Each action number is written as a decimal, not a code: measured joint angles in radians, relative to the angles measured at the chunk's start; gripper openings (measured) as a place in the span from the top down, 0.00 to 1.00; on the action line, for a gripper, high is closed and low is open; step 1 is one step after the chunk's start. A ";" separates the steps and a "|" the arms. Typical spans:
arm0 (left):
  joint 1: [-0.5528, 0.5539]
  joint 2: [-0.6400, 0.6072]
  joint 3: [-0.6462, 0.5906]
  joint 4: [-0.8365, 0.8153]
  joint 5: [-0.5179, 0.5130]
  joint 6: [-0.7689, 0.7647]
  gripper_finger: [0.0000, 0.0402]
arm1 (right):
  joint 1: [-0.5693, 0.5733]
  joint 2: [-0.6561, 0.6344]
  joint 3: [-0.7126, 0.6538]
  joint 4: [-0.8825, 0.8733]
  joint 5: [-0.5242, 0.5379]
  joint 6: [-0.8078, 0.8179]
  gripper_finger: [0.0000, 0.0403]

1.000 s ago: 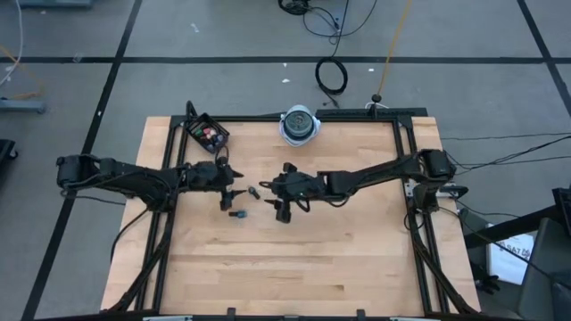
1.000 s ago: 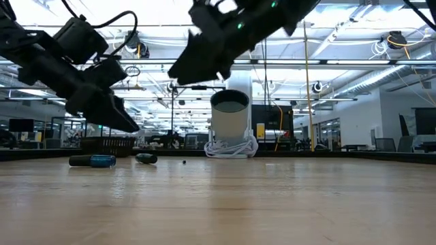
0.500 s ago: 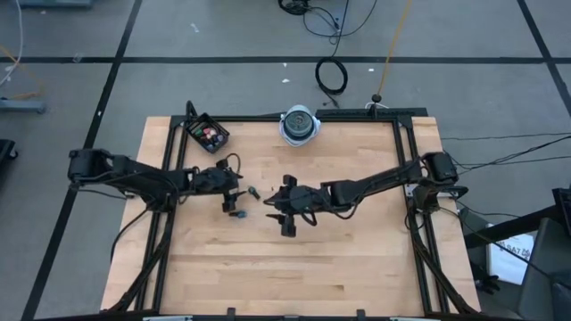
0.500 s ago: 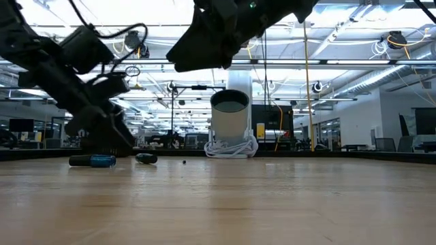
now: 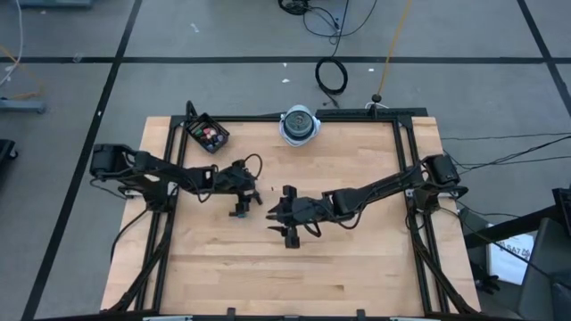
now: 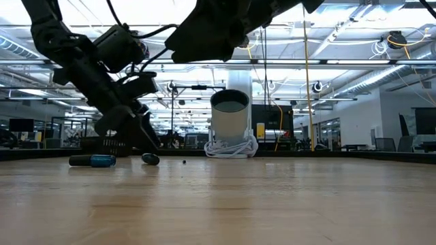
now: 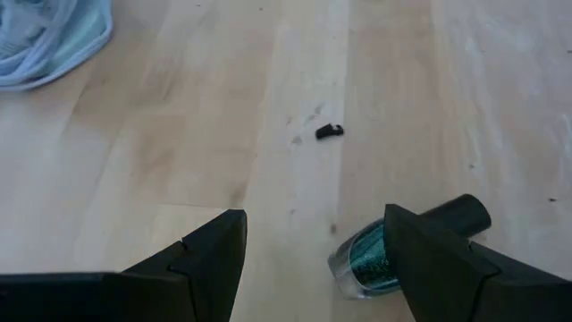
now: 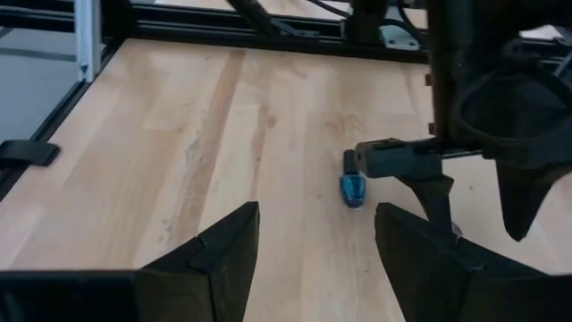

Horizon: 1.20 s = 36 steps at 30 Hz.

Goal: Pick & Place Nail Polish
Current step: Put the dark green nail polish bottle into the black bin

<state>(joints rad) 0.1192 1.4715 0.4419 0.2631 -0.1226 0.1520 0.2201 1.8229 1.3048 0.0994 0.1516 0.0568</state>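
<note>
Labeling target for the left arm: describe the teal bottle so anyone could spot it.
On the wooden table, find the left gripper, open, near the table's middle. The teal bottle lies on its side between that gripper's fingers, dark cap pointing away. The blue bottle lying nearby is plain blue; this one is glittery teal.

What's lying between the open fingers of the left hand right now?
In the left wrist view, bare wooden tabletop and a small dark speck. The teal glitter nail polish bottle lies by one finger, not centred.
</note>
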 joint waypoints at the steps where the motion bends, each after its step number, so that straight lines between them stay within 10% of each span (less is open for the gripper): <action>1: -0.005 0.000 0.003 -0.004 0.000 0.000 0.36 | 0.004 0.000 0.000 0.000 0.000 -0.005 0.48; 14: -0.081 -0.008 0.145 -0.227 0.062 -0.062 0.38 | 0.020 0.000 0.000 -0.008 0.000 -0.015 0.48; 25: -0.096 -0.002 0.374 -0.604 0.017 -0.745 0.53 | 0.020 0.000 0.000 -0.011 0.000 -0.009 0.48; 36: -0.101 0.088 0.380 -0.673 0.032 -0.842 0.70 | 0.020 0.000 0.000 -0.017 0.000 0.010 0.48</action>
<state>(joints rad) 0.0178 1.5593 0.8215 -0.4095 -0.0908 -0.6903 0.2405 1.8229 1.3048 0.0827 0.1518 0.0668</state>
